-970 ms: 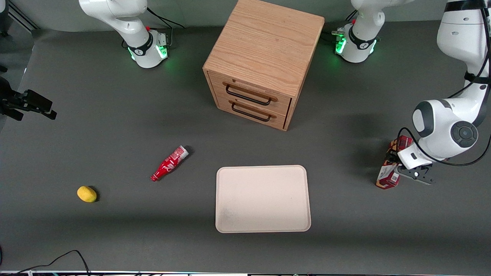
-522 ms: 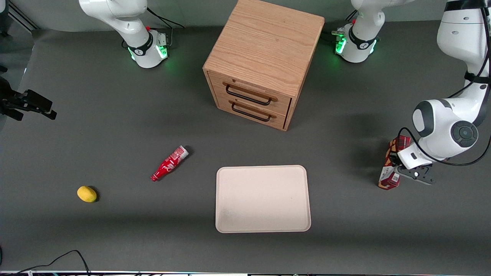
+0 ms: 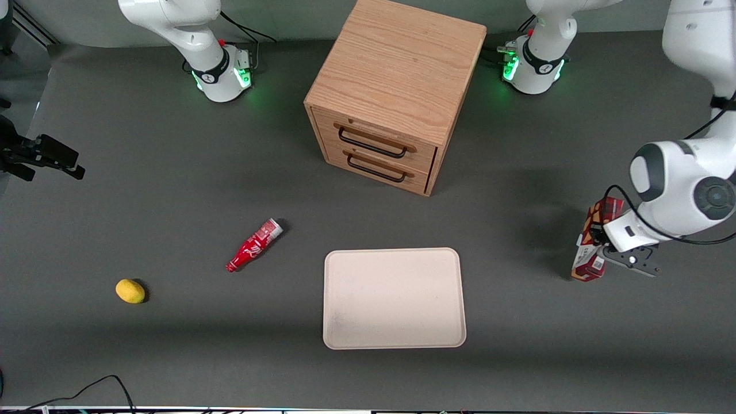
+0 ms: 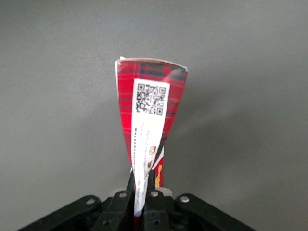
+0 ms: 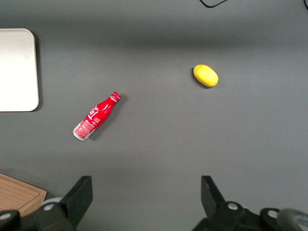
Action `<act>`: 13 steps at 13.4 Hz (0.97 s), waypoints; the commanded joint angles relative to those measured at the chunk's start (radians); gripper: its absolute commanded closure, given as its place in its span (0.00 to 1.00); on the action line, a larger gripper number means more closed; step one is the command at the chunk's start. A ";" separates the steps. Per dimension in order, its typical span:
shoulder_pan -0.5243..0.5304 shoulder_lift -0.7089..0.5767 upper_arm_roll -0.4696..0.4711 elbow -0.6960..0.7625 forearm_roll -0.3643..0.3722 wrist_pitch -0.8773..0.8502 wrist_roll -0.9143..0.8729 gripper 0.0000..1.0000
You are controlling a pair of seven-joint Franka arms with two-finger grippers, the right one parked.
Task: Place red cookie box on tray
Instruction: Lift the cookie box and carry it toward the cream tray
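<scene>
Red cookie box (image 3: 594, 240) upright, long axis near-vertical, clamped in gripper (image 3: 600, 248).

left arm bent low, pincer (image 3: 598, 248) clamped (fingers (image 4: 131, 185) together)

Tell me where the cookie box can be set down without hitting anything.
The tray is wholly bare. The gripper, shut on the red cookie box, is toward the working arm's end; bare table lies between. The bottle and lemon lie toward the parked arm's end.
</scene>
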 commanded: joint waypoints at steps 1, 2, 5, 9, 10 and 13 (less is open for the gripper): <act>-0.034 -0.086 0.006 0.183 -0.005 -0.331 -0.031 1.00; -0.037 -0.093 0.005 0.263 -0.002 -0.425 -0.045 1.00; -0.054 -0.094 -0.009 0.486 -0.002 -0.679 -0.090 1.00; -0.058 -0.094 -0.039 0.546 -0.011 -0.734 -0.128 1.00; -0.060 -0.088 -0.064 0.554 -0.014 -0.731 -0.171 1.00; -0.080 -0.018 -0.174 0.645 -0.014 -0.729 -0.379 1.00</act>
